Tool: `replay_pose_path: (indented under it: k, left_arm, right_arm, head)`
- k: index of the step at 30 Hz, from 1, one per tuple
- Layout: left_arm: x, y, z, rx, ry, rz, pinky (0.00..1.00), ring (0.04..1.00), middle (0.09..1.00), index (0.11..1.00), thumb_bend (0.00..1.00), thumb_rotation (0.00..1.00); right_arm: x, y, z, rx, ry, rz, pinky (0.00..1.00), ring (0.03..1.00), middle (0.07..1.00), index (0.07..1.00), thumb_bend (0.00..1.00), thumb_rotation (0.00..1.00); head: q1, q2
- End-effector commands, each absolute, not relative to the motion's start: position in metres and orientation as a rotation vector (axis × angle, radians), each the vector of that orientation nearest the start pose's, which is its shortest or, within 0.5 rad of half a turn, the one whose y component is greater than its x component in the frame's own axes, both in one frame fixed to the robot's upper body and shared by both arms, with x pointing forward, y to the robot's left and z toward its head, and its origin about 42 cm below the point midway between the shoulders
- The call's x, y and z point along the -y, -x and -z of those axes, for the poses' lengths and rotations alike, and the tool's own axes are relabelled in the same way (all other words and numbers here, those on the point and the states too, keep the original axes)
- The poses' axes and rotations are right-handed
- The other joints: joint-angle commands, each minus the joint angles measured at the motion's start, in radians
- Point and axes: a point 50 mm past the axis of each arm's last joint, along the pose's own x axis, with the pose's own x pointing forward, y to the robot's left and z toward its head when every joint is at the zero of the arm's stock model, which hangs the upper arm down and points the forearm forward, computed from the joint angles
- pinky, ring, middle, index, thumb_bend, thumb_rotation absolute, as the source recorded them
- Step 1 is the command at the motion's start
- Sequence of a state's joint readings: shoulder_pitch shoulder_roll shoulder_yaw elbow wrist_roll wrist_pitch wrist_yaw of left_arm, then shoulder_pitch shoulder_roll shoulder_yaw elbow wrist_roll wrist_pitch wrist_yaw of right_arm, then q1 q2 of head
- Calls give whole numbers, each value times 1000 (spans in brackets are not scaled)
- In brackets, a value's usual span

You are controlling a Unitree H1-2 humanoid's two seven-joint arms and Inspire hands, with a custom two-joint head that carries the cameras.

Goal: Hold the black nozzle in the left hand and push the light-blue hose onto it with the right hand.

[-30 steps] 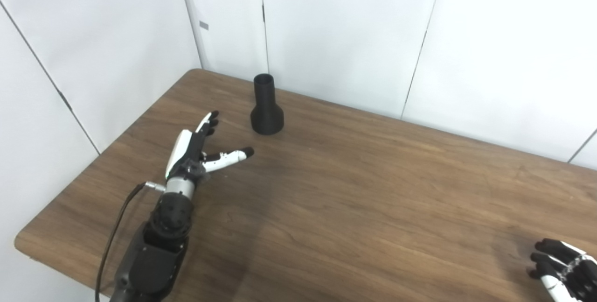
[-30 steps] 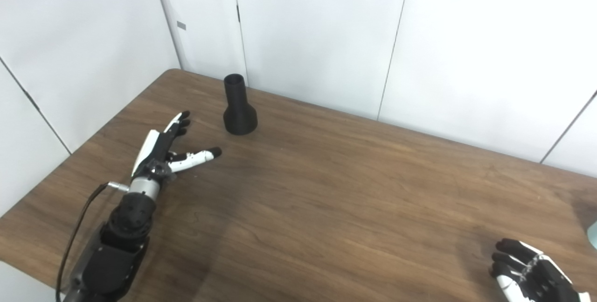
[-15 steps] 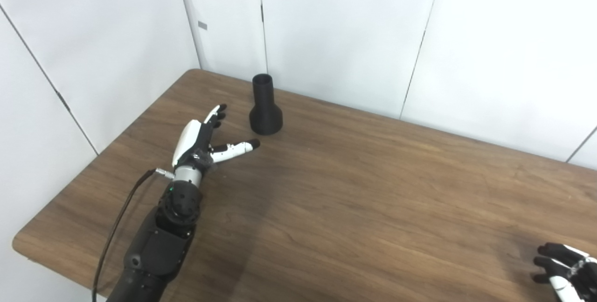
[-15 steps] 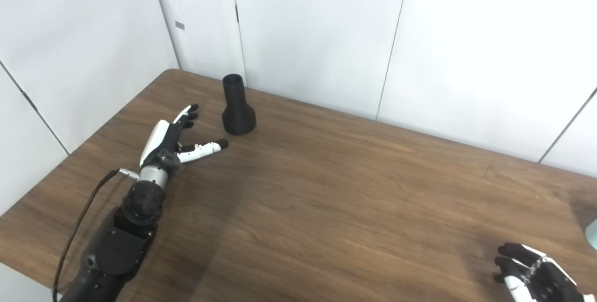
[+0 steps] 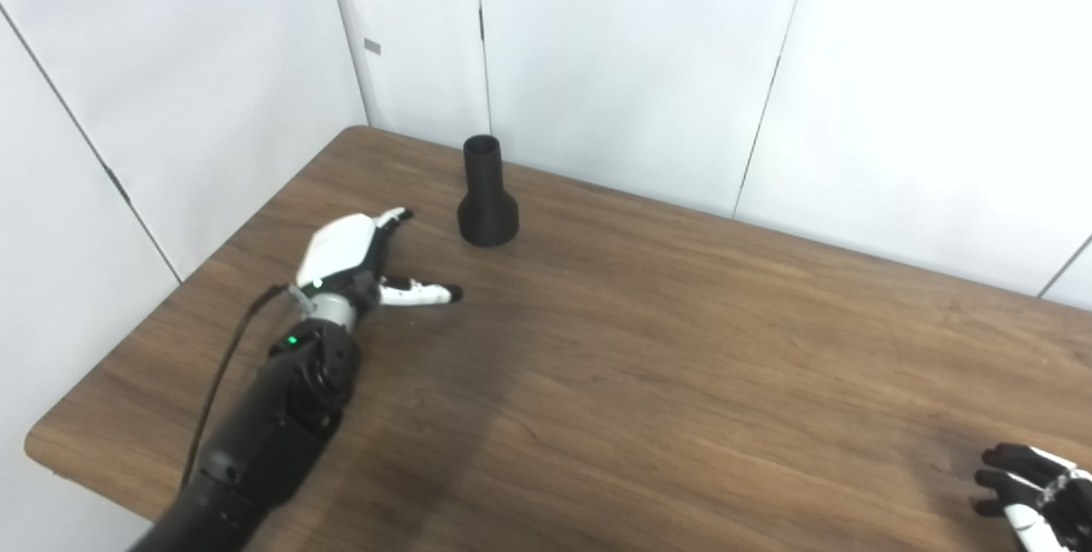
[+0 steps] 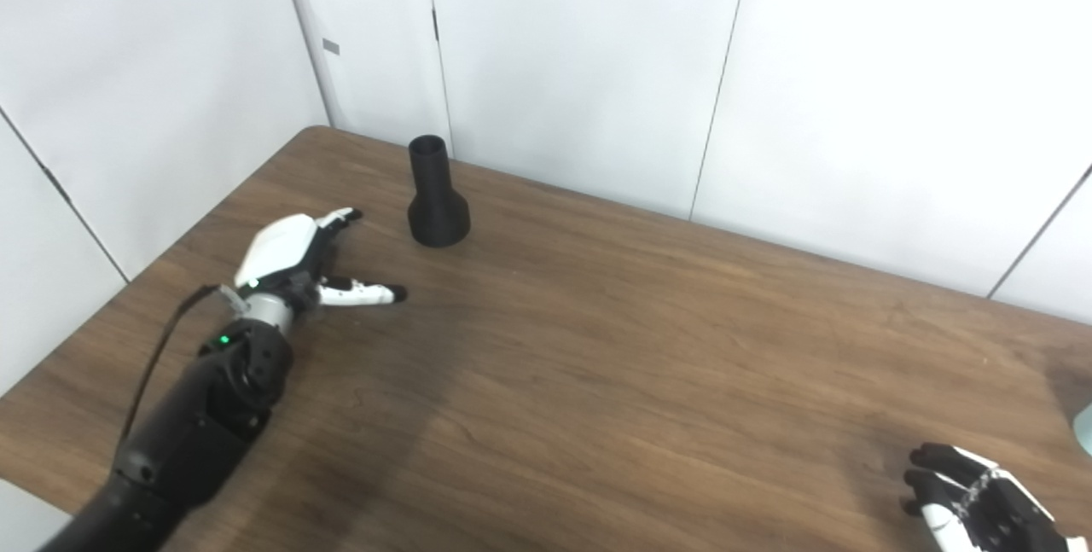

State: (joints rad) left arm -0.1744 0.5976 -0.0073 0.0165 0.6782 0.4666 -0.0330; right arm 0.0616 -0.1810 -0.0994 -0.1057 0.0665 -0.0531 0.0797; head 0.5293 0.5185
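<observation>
The left hand [image 5: 351, 255] hangs low over the wooden table [image 5: 648, 347], holding nothing, fingers and thumb spread apart, near the black nozzle [image 5: 486, 194] but clear of it; the nozzle stands upright on its wide end by the table's far edge. The right hand [image 6: 972, 502] sits at the bottom right corner, cut off by the picture's edge, its dark fingers curled and holding nothing visible, and a sliver of something light blue [image 6: 1083, 430], perhaps the hose, barely shows at the right edge. White wall panels [image 5: 631, 57] enclose the table behind and to the left.
</observation>
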Motion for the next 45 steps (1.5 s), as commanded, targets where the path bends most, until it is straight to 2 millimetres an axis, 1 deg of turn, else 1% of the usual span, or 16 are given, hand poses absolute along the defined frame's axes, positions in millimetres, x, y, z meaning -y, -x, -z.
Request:
replay_pose_path:
  k: [1, 4, 6, 8, 12, 14, 17, 19, 23, 27, 30, 31, 35, 38, 43, 45]
  left_arm:
    - [-421, -342, -220, -186, -1274, -378, 758, 824, 845, 859, 1000, 426]
    - [-422, -343, -223, -180, -1301, -383, 749, 808, 828, 843, 1000, 417]
    - [-419, -342, -226, -175, -1323, -380, 745, 805, 826, 842, 1000, 420]
    - [-417, -342, -230, -182, -1341, -372, 755, 813, 833, 849, 1000, 430]
    - [-421, -345, -231, -194, -1329, -377, 779, 824, 839, 851, 1000, 435]
    - [-421, -346, -231, -198, -1317, -377, 739, 817, 842, 855, 1000, 432]
    - [-422, -346, -225, -212, -1259, -359, 684, 792, 829, 853, 1000, 445]
    - [-423, -346, -220, -221, -1185, -347, 674, 793, 841, 864, 1000, 446]
    - [-421, -344, -208, -211, -1084, -351, 609, 743, 813, 852, 1000, 476]
    - [-415, -344, -190, -201, -1024, -341, 641, 741, 803, 839, 1000, 509]
    - [-404, -345, -180, -205, -1005, -333, 657, 747, 803, 834, 1000, 489]
    - [-402, -346, -178, -211, -1000, -332, 668, 760, 811, 838, 1000, 496]
    - [-393, -350, -174, -230, -995, -326, 680, 785, 833, 843, 1000, 480]
    - [-387, -353, -176, -238, -988, -317, 675, 802, 852, 848, 1000, 451]
    - [-384, -358, -173, -240, -994, -309, 631, 769, 829, 843, 1000, 453]
    - [-382, -359, -172, -240, -993, -302, 619, 763, 824, 843, 1000, 453]
  right_arm:
    - [293, -267, -136, 178, 137, -1, 510, 637, 663, 618, 269, 387]
    - [293, -267, -136, 175, 139, 3, 514, 641, 666, 618, 270, 386]
    - [293, -267, -136, 176, 142, 5, 508, 638, 664, 616, 273, 382]
    - [293, -267, -136, 178, 144, 4, 498, 630, 657, 612, 278, 384]
    - [293, -267, -135, 178, 148, -3, 500, 630, 659, 614, 268, 388]
    - [293, -268, -135, 177, 150, -2, 497, 629, 658, 613, 282, 409]
    - [292, -267, -136, 170, 142, -1, 502, 632, 661, 614, 304, 420]
    - [291, -267, -136, 169, 143, -2, 498, 632, 660, 615, 314, 427]
    - [291, -266, -136, 158, 145, 0, 501, 636, 663, 618, 327, 451]
    - [291, -265, -135, 159, 144, -1, 502, 634, 661, 618, 345, 453]
    - [291, -265, -135, 152, 151, 1, 508, 642, 666, 625, 339, 466]
    - [290, -265, -135, 148, 152, 3, 516, 649, 671, 629, 330, 458]
    - [288, -263, -136, 147, 151, 7, 518, 649, 671, 627, 315, 425]
    - [287, -263, -136, 148, 151, 2, 513, 648, 673, 627, 309, 417]
    - [286, -261, -136, 145, 146, -1, 533, 662, 683, 639, 294, 396]
    - [287, -260, -136, 141, 153, -1, 536, 664, 685, 642, 297, 402]
  head:
    - [0, 1]
    - [1, 2]
    - [1, 2]
    - [0, 0]
    - [-3, -2]
    - [-4, -2]
    - [-5, -1]
    - [-12, 0]
    - [-20, 2]
    - [-27, 0]
    - [-27, 0]
    - [-29, 2]
    - [-34, 2]
    - [-37, 2]
    - [-40, 2]
    - [-47, 3]
